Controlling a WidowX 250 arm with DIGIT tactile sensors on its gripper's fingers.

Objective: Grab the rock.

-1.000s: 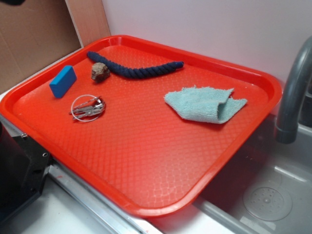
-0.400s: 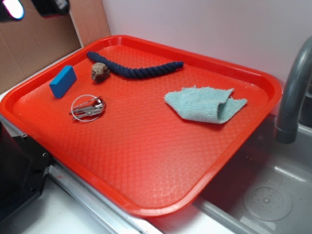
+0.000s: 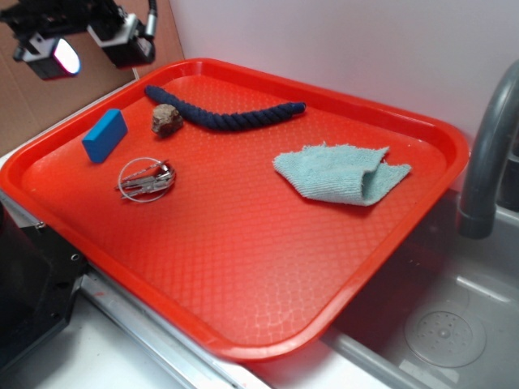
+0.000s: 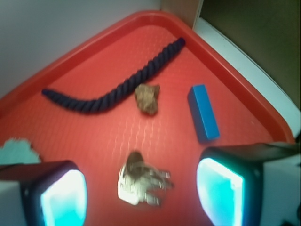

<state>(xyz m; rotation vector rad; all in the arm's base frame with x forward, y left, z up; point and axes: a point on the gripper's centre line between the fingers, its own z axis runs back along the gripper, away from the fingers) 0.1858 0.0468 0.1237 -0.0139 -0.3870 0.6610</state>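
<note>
The rock [image 3: 167, 119] is a small lumpy brown-grey stone lying on the red tray [image 3: 243, 243] near its far left corner, touching the navy rope. In the wrist view the rock [image 4: 147, 98] lies ahead of me, beyond the keys. My gripper [image 3: 81, 44] hangs high above the tray's far left edge, well off the rock. It is open, and its two fingertips [image 4: 63, 197] frame the bottom of the wrist view with only the keys on the tray showing far below the gap [image 4: 141, 193].
A blue block [image 3: 105, 135] lies left of the rock. A bunch of keys [image 3: 147, 180] lies in front of it, and a navy rope [image 3: 223, 113] behind. A pale teal cloth [image 3: 340, 173] sits at mid-right. A grey tap [image 3: 491, 154] and a sink [image 3: 446, 324] are to the right.
My gripper has come down into the exterior view at the top left, above the tray's far left edge. Nothing on the tray has moved.
</note>
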